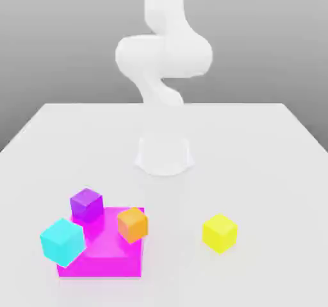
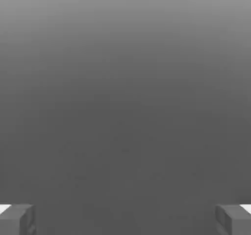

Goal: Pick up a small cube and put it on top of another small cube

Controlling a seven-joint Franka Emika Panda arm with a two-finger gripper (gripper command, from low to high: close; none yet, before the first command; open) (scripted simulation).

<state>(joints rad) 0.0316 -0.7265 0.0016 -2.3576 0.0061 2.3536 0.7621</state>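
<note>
Exterior view: cyan cube (image 1: 62, 241), purple cube (image 1: 86, 204), orange cube (image 1: 132, 224), yellow cube (image 1: 220, 232), hand view: pincer (image 2: 125, 218) spread apart, holding nothing

White table (image 1: 269, 145), plain grey backdrop (image 1: 57, 36)

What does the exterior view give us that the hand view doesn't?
Exterior view: the white robot arm at the far side of the white table, plus a flat magenta square block, a small purple cube, a small orange cube, a small cyan cube and a small yellow cube standing apart on the exterior view's right.

Hand view: the open gripper, its grey fingertips far apart with nothing between, against plain grey.

Shared: no object appears in both.
</note>
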